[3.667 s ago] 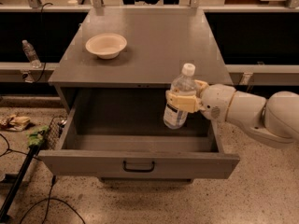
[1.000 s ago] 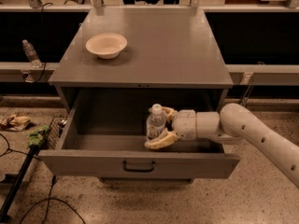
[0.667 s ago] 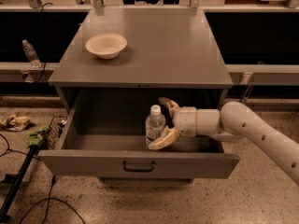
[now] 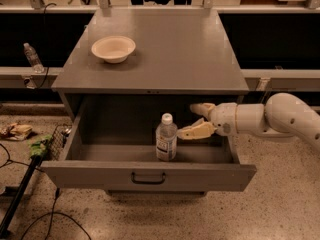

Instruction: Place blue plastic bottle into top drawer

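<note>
The blue plastic bottle, clear with a white cap and a white-bluish label, stands upright on the floor of the open top drawer, near its middle. My gripper is inside the drawer just to the right of the bottle, apart from it. Its two cream fingers are spread open and hold nothing. The white arm reaches in from the right.
A cream bowl sits on the grey cabinet top at the left. A slim clear bottle stands on a ledge at far left. Cables, a black pole and scraps lie on the floor at left.
My gripper has let go of the bottle and drawn back to the right. The bottle stays standing in the drawer.
</note>
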`<action>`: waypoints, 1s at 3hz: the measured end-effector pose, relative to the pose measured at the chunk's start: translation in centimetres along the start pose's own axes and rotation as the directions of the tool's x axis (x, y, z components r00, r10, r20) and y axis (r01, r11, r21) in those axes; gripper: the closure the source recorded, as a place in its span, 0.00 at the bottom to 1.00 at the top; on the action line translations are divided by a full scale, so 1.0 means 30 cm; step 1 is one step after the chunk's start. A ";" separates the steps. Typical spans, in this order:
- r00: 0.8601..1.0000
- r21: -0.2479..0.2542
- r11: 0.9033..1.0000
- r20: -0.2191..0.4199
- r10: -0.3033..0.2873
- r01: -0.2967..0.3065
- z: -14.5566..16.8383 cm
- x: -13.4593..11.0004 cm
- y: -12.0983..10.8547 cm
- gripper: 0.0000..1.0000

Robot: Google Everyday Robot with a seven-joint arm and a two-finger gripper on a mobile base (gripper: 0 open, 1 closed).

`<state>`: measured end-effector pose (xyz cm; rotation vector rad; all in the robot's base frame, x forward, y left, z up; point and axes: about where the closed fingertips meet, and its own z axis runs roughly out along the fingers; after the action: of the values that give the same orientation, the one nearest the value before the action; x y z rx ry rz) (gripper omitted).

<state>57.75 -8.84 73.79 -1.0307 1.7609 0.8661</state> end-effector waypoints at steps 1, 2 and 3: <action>0.985 0.088 0.985 -0.080 0.154 -0.147 -0.216 0.022 -0.015 0.47; 0.975 0.163 0.965 -0.050 0.217 -0.206 -0.365 -0.035 -0.056 0.71; 0.976 0.210 0.953 0.046 0.214 -0.219 -0.447 -0.110 -0.090 0.81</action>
<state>56.43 -20.66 81.30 -0.6936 1.9252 0.7958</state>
